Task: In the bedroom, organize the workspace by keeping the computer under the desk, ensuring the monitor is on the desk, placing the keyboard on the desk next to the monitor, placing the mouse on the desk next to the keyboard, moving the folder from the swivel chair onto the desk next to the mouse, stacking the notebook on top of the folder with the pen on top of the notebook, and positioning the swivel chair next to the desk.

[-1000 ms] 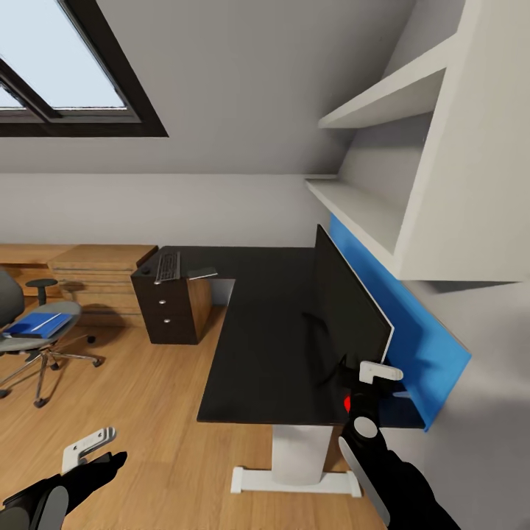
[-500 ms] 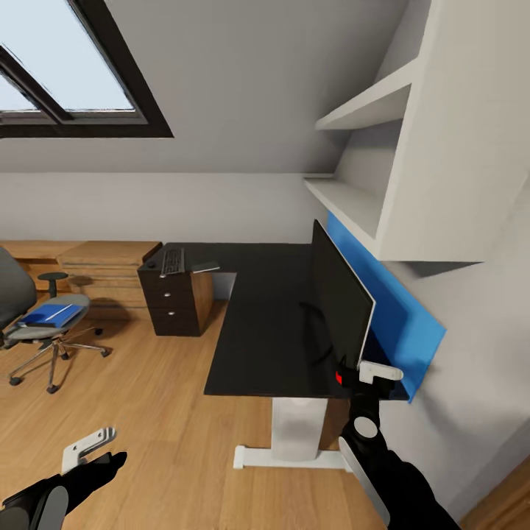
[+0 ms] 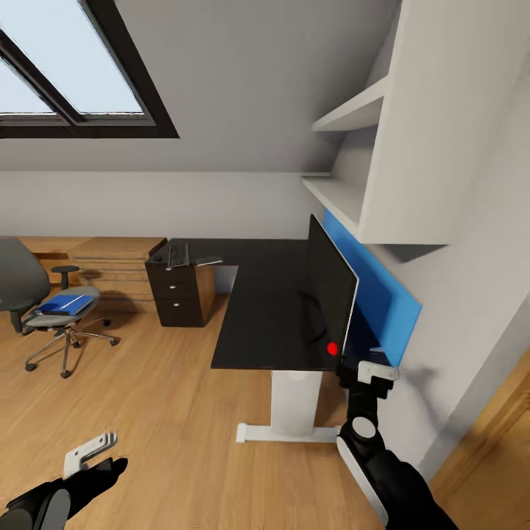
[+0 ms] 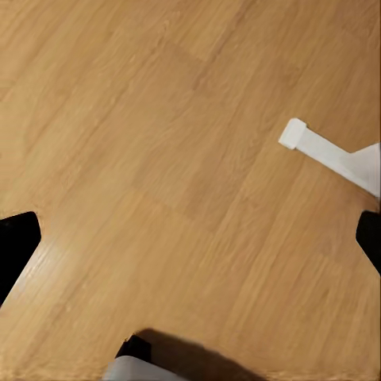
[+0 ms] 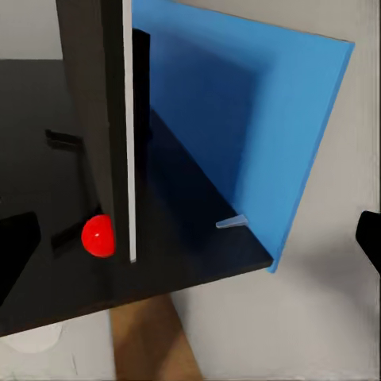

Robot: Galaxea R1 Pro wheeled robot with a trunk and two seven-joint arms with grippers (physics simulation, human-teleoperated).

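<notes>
At the near right corner of the desk surface (image 3: 258,324) stands the monitor (image 3: 331,294), edge-on; the right gripper (image 3: 368,377) hangs just off that corner, fingers open. The left gripper (image 3: 92,453) hangs over the floor, its finger state unclear. The folder (image 3: 65,304) lies on the swivel chair (image 3: 44,313).

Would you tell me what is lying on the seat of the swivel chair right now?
A blue folder lies flat on the swivel chair seat. Whatever is beneath the folder is covered, so I cannot tell.

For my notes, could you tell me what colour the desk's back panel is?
Bright blue back panel, clearest in the right wrist view.
</notes>
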